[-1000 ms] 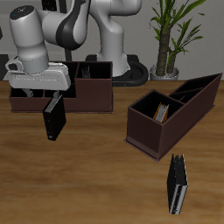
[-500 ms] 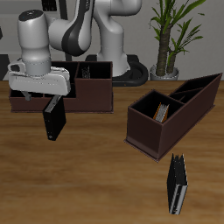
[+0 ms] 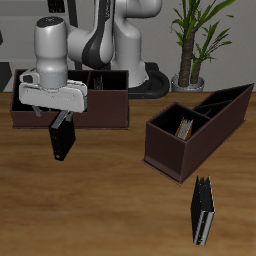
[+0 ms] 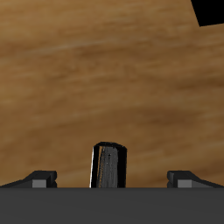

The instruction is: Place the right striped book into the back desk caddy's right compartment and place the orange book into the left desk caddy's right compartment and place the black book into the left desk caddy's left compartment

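1. The gripper (image 3: 58, 118) is seen in the left part of the exterior view, in front of the back desk caddy (image 3: 100, 108), with its fingers pointed down at the table (image 3: 110, 200).
2. In the wrist view the gripper (image 4: 110, 178) is shown spread wide: one fingertip (image 4: 40, 178) and the other are set far apart, and nothing is gripped.
3. A dark book (image 4: 108, 163) is seen standing on end between the two fingers, and a clear gap of bare wood is left on each side of it, so neither finger is touching it.
4. In the exterior view the same dark book (image 3: 61, 142) is found upright on the table directly under the gripper, just in front of the back desk caddy's front wall. Its top is overlapped by the fingers in that view.
5. The left desk caddy (image 3: 170, 148) is placed at an angle in the right half of the exterior view. An orange book (image 3: 183, 129) is seen upright inside it, beside the divider; which compartment holds it cannot be told for certain.
6. A second book (image 3: 203, 210), dark with a lighter edge, is seen standing upright at the lower right of the exterior view, in front of the left desk caddy and well apart from the gripper.
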{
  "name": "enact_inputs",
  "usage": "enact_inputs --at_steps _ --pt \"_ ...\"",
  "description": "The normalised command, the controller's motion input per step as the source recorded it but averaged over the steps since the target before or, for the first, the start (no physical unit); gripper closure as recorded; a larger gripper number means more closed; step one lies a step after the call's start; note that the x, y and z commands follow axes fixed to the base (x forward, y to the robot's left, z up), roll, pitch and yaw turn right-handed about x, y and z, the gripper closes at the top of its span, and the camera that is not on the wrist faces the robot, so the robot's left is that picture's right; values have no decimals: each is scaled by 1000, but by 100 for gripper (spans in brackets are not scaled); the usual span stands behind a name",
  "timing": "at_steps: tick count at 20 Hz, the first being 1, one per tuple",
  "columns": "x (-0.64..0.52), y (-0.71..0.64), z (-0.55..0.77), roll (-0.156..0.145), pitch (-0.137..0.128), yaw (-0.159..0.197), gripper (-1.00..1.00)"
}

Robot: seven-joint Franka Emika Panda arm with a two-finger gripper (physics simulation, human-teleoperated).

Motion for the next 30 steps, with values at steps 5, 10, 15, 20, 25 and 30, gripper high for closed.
enact_inputs --at_steps 5,10,15,20,25,30 --pt "43 50 -126 10 15 -9 -100" --pt "28 11 -181 7 29 -19 -100" --pt "-20 -77 -179 2 36 -39 -100" --pt "17 -6 -173 22 60 -64 100" --pt "13 -8 24 -17 37 -59 100" --pt "40 25 161 4 2 -20 100"
